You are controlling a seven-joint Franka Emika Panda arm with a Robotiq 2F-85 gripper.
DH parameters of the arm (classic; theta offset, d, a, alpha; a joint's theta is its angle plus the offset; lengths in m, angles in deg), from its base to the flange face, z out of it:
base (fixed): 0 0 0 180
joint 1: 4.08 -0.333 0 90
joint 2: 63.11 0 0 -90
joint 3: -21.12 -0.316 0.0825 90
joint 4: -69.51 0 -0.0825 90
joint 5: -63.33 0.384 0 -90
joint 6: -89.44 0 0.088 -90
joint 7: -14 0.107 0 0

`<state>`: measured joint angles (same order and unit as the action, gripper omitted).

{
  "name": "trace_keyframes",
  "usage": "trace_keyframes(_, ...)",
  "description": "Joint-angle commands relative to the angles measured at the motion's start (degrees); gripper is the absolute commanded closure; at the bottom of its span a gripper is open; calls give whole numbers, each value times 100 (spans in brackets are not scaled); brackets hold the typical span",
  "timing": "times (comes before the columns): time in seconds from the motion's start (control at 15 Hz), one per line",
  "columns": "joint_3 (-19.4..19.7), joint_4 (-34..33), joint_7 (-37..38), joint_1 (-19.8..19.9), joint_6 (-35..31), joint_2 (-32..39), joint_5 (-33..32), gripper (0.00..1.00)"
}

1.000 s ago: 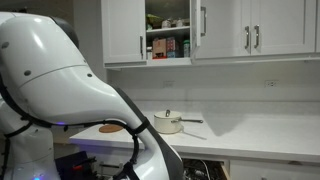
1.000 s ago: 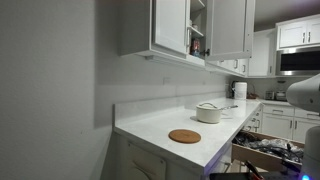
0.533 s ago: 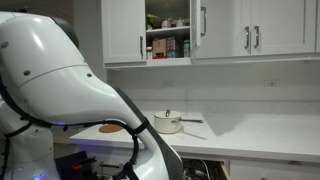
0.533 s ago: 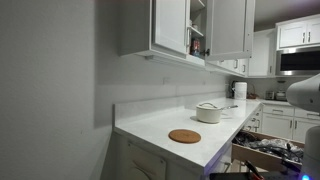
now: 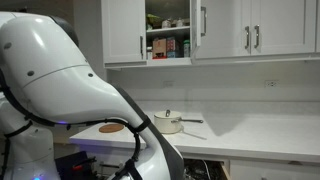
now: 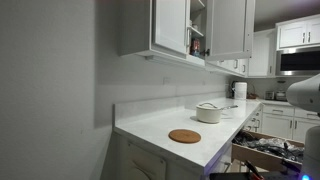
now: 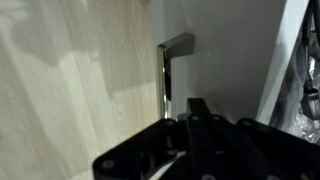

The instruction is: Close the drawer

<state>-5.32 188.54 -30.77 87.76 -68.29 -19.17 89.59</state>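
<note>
The drawer [image 6: 262,150] stands pulled open below the counter, with black cables and clear plastic bags inside; it also shows at the bottom of an exterior view [image 5: 203,170]. In the wrist view its white front [image 7: 225,50] and slim silver bar handle [image 7: 165,72] are close up. My gripper [image 7: 197,106] is dark and sits just beside the handle against the white front. Its fingers look closed together with nothing between them. The gripper itself is hidden in both exterior views; only the white arm [image 5: 60,90] shows.
A white countertop [image 6: 160,125] carries a round wooden trivet [image 6: 184,136] and a white pot [image 6: 208,112]. White upper cupboards hang above, one door open on jars [image 5: 168,45]. Light wood floor [image 7: 70,90] lies beside the drawer front.
</note>
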Motion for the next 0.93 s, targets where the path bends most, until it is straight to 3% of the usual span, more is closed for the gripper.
trace_keyframes(0.0,-547,522,-131,81,75,-187,301,100)
trace_keyframes(0.47,-1486,1227,-364,215,-36,-204,481,100)
trace_keyframes(0.87,-2018,1610,-368,204,-107,-79,322,100)
